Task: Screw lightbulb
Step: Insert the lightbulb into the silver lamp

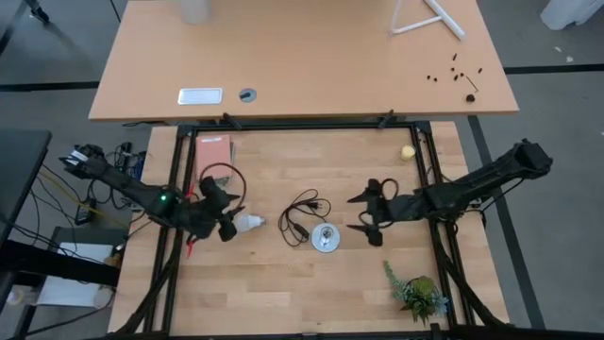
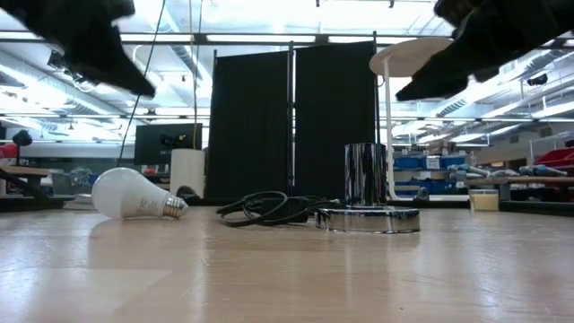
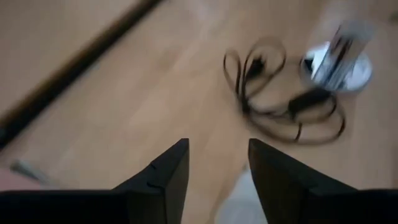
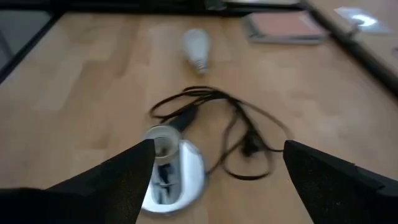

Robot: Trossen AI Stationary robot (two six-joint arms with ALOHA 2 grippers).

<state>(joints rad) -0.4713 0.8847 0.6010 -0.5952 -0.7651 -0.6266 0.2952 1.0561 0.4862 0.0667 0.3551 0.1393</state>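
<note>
The white lightbulb (image 1: 248,223) lies on its side on the wooden table, its greyish screw end toward the socket; it also shows in the low view (image 2: 134,195) and the right wrist view (image 4: 196,46). The round silver socket base (image 1: 325,238) stands right of it, with its black cord (image 1: 304,215) coiled between them. My left gripper (image 1: 229,213) is open and hovers above the bulb's round end; a white patch of the bulb (image 3: 239,199) shows below its fingers. My right gripper (image 1: 362,215) is wide open, just right of the socket (image 4: 166,167) and above table height.
A small yellow cylinder sits at the far right, a small green plant (image 1: 418,295) at the near right, and a pink pad (image 1: 213,151) at the far left. A black frame (image 1: 302,125) borders the work area; a second table stands beyond it.
</note>
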